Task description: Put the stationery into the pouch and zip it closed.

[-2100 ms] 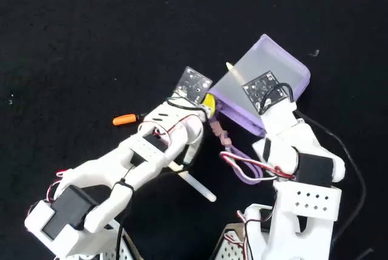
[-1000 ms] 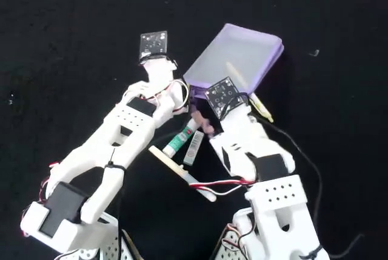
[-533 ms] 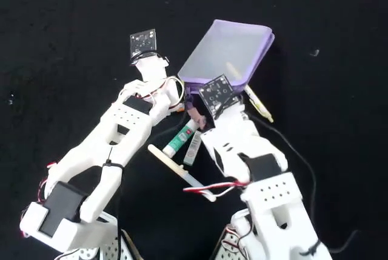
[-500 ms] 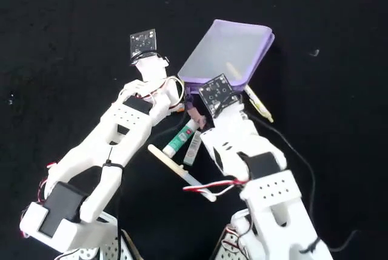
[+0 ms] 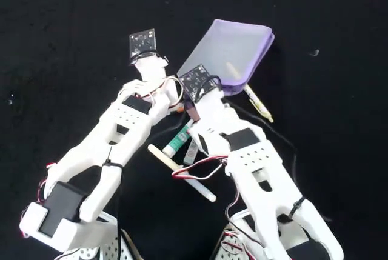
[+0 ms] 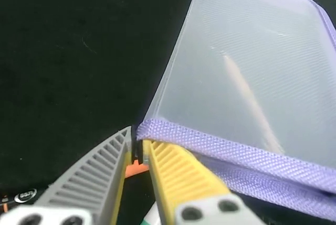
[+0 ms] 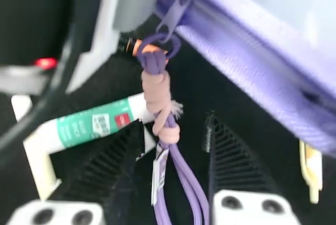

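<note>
The translucent purple pouch (image 5: pixel 233 48) lies at the table's middle back, with a pale stick-like item (image 6: pixel 247 96) showing through it. My left gripper (image 6: pixel 137 149) is shut on the pouch's (image 6: pixel 252 62) near corner seam; in the high view the left gripper (image 5: pixel 176 90) sits at the pouch's left corner. My right gripper (image 7: pixel 173 130) is open, its black fingers (image 7: pixel 118 157) on either side of the knotted purple-and-pink zipper cord (image 7: pixel 160 102). A green-and-white glue stick (image 5: pixel 176 139) lies under the arms. A yellow pen (image 5: pixel 257 103) lies right of the pouch.
A long white stick (image 5: pixel 182 172) and a small pale tube (image 5: pixel 191 151) lie on the black table (image 5: pixel 60 60) between the arms. An orange item (image 6: pixel 134 168) peeks out below the left fingers. Both arms crowd the pouch's near edge.
Over two seconds the pouch was shifted back and left. In the last half second the right arm swung left, bringing its gripper to the zipper cord. The left arm moved back and left, then held still.
</note>
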`<state>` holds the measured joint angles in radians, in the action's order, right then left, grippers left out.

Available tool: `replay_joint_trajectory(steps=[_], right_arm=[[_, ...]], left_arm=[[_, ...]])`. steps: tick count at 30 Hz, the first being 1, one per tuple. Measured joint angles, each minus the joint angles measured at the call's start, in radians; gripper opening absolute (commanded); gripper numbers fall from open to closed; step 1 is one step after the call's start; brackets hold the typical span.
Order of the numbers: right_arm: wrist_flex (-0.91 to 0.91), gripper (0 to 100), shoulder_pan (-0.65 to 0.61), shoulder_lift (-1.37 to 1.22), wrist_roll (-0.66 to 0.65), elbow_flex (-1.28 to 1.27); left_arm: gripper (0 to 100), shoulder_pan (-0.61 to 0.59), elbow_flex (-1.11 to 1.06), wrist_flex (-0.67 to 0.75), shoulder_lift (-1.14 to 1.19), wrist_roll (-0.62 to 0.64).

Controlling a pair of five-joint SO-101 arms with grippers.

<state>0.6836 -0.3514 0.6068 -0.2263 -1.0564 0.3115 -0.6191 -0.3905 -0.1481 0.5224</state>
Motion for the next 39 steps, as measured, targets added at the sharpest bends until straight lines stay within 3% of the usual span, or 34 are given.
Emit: replay_joint_trajectory(steps=[18,32,37,39], right_arm=[[-0.196,18.1,-0.049,-0.005,0.041,-0.1],[-0.258,17.8,-0.044,-0.227,0.041,-0.063],[-0.27,0.8,-0.044,-0.238,0.043,-0.052],[-0.275,3.0,-0.028,-0.238,0.041,-0.051]], left_arm=[[3,-0.029,0.0,0.0,0.0,0.0],[3,-0.029,0.0,0.0,0.0,0.0],[3,-0.029,0.0,0.0,0.0,0.0],[3,-0.025,0.0,0.0,0.0,0.0]])
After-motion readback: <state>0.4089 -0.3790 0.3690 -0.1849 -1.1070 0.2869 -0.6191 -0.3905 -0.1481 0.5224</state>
